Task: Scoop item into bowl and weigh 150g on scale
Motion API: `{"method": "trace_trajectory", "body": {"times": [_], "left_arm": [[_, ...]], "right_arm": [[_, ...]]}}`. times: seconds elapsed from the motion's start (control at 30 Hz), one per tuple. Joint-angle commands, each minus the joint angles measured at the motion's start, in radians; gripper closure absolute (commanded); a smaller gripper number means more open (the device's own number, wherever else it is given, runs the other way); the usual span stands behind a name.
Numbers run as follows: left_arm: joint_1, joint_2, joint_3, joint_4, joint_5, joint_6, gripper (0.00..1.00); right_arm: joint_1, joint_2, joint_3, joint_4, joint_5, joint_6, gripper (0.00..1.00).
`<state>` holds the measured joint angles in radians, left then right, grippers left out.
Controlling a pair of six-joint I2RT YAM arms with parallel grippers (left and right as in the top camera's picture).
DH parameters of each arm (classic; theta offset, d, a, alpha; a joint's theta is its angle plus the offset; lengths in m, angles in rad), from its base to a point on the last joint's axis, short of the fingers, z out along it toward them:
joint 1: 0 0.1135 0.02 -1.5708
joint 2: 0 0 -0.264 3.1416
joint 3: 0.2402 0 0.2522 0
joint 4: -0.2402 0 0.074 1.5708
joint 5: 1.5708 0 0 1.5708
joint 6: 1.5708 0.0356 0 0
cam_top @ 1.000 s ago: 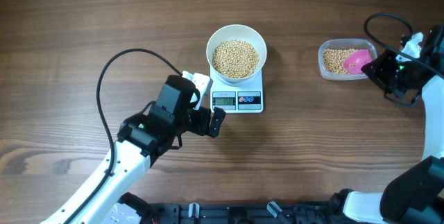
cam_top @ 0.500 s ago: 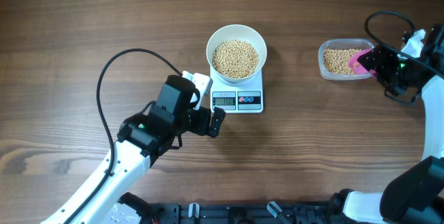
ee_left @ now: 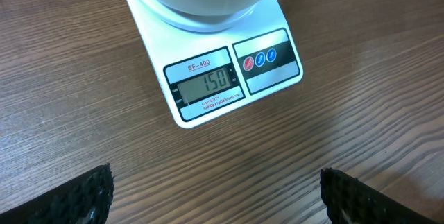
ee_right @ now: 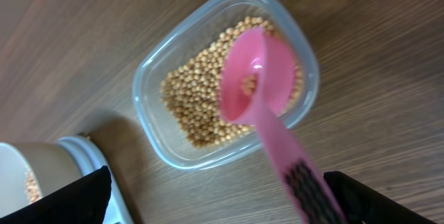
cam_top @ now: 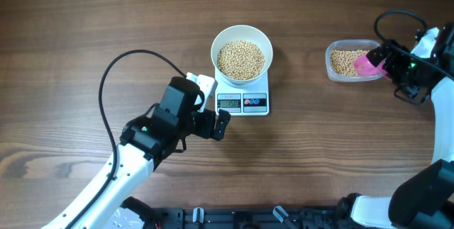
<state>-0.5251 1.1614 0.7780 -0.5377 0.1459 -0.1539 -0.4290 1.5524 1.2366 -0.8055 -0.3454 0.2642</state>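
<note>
Since the tan round beans [cam_top: 241, 59] lie in the deep white bowl [cam_top: 241, 30] on the square white scale [ee_left: 267, 68] at the left, my right gripper [ee_right: 216, 202] stands wide open and empty, the handle of the pink plastic scoop [ee_right: 260, 78] running from the clear tub [ee_right: 141, 96] to between its fingers [ee_right: 69, 200].

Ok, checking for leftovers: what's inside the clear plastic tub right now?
Tan beans in the tub, and a pink scoop resting head-first on them, a few beans in it, handle over the rim. Anything under the scoop is hidden.
</note>
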Motion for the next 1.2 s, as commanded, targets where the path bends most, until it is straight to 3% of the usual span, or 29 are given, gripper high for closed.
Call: {"method": "trace_trajectory", "body": {"times": [0.0,0.67,1.17], "left_arm": [[-0.006,0.005,0.019,0.002,-0.005,0.012,0.00],[-0.006,0.005,0.019,0.003,-0.006,0.012,0.00],[-0.006,0.005,0.019,0.003,-0.006,0.012,0.00]], "right_arm": [[-0.021,0.012,0.016,0.002,0.047,-0.031,0.00],[-0.063,-0.039,0.102,0.002,0.051,-0.108,0.00],[-0.062,-0.439,0.101,-0.045,0.050,-0.106,0.00]]}}
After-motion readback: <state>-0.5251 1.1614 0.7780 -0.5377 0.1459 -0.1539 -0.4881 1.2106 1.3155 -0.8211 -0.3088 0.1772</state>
